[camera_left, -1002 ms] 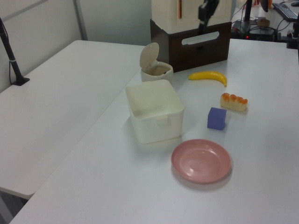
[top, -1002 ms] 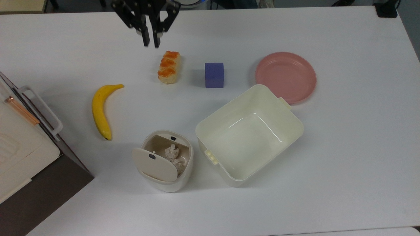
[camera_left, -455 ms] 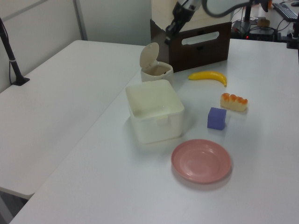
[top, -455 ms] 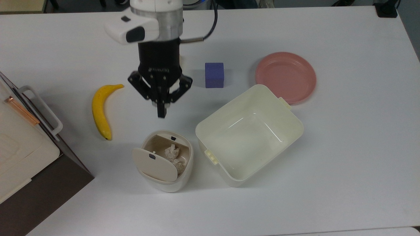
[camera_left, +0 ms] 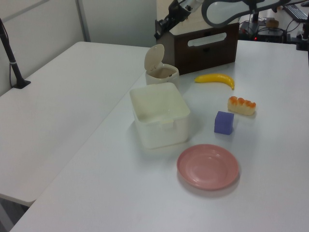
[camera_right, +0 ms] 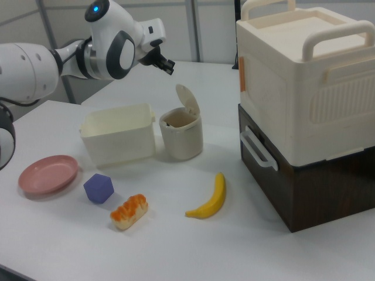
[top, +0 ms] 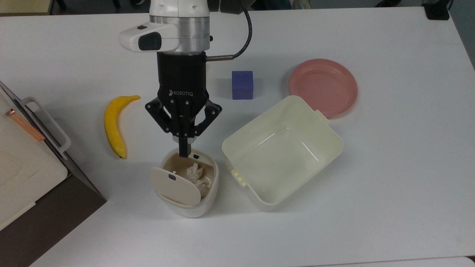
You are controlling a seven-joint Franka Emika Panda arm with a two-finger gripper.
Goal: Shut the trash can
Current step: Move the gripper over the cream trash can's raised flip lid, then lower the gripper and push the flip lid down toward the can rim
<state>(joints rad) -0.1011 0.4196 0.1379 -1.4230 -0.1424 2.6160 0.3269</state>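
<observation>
Hovering above the small cream-white rounded-square plastic trash can (top: pixel 189 185), the black two-finger gripper (top: pixel 184 151) has its fingers clenched together, holding nothing — in the right view it hangs well above the can. The can stands on the white table (top: pixel 389 167), its beige hinged lid (top: pixel 174 185) raised, crumpled paper (top: pixel 195 174) inside. Just beside it on the top view's right sits a larger lidless cream rectangular tub (top: pixel 282 152); a yellow banana (top: pixel 113 126) lies to the top view's left — a purple cube (top: pixel 242 85) and pink round plate (top: pixel 323 87) lie farther off
</observation>
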